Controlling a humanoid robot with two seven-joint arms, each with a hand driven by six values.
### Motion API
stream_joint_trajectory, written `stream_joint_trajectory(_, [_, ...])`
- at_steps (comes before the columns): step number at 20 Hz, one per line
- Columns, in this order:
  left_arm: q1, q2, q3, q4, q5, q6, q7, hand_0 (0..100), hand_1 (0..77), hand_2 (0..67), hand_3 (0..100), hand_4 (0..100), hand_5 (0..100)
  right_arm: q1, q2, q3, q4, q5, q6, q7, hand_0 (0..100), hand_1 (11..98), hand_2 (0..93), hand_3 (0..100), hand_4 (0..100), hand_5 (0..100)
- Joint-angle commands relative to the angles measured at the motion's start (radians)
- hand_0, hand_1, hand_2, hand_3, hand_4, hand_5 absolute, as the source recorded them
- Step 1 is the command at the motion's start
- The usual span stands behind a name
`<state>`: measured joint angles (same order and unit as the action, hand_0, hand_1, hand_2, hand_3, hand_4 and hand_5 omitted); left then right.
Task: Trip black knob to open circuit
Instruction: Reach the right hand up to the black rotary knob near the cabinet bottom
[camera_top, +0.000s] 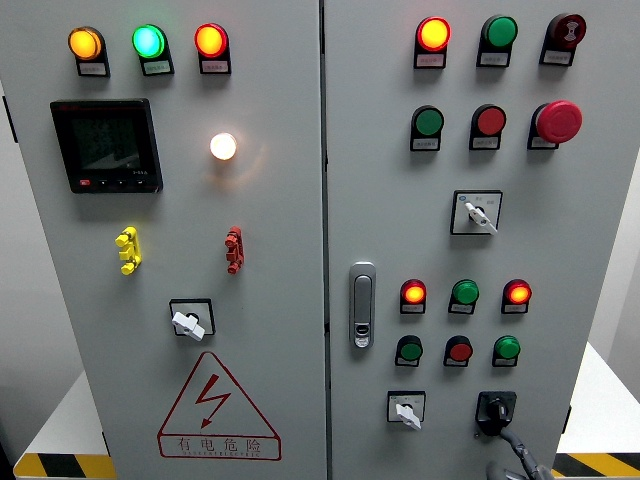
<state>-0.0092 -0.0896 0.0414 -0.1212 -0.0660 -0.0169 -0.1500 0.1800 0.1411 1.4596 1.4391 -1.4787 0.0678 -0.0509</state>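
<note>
So this was a grey electrical cabinet (270, 60) with two doors, seen straight on. Starting at the left door's top left corner there were three lit indicator lamps in a row: amber (85, 43), green (148, 41) and a red-orange one (210, 40). Below them sat a dark digital meter (106, 145), and just right of it a glowing white lamp (223, 146). Lower down were a yellow clip-like thing (128, 250) and a red one (234, 249), then a white-handled selector switch (190, 320), and near the bottom edge a red lightning warning triangle (216, 408).

Right of the seam between the doors was a chrome door latch (362, 305). The right door had a lit red lamp (433, 34), an unlit green lamp (500, 32) and a dark red buzzer-looking thing (566, 32) along its top. Under those came a green pushbutton (428, 122), a red one (490, 122) and a red mushroom emergency stop (558, 121), then another white-handled selector (477, 212). Further down were two rows of three small lights and buttons each.

Down at the bottom edge of the right door was one more white selector (406, 410), and right of it the black knob (496, 407). The right hand (515, 455) came up from the bottom edge with its dark fingers (492, 425) reaching the knob's lower part. Honestly couldn't tell whether they were pinching it or only touching. The left arm wasn't in shot.
</note>
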Motion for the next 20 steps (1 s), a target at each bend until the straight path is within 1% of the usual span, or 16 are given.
stream_joint_trajectory(1, [0.0,0.001,0.0,0.0,0.0,0.0,0.0,0,3.4,12.8,21,7,2,0.001,0.0,-0.002,0.003,0.0,0.0,0.0,85,46.5,4.7,85,84,100])
stream_joint_trajectory(9, [0.0,-0.001,0.0,0.0,0.0,0.0,0.001,0,3.2,12.8,21,7,2,0.001,0.0,-0.008,0.012,0.0,0.0,-0.003,86,46.2,5.0,86,84,100])
stream_joint_trajectory(11, [0.0,0.001,0.0,0.0,0.0,0.0,0.0,0,3.2,12.8,21,7,2,0.001,0.0,-0.01,0.017,0.001,0.0,-0.012,86,46.1,5.0,86,84,100])
stream_joint_trajectory(16, [0.0,-0.001,0.0,0.0,0.0,0.0,0.0,0,3.3,12.8,21,7,2,0.003,0.0,-0.01,0.018,0.003,0.001,-0.015,86,45.8,5.1,86,85,100])
stream_joint_trajectory(17, [0.0,-0.001,0.0,0.0,0.0,0.0,0.0,0,3.3,12.8,21,7,2,0.004,-0.0015,-0.01,0.017,0.003,0.0,-0.015,86,45.7,5.1,86,85,100])
stream_joint_trajectory(20, [0.0,0.001,0.0,0.0,0.0,0.0,0.001,0,3.3,12.8,21,7,2,0.004,-0.0015,-0.01,0.017,0.003,0.0,-0.017,86,45.6,5.2,86,85,100])
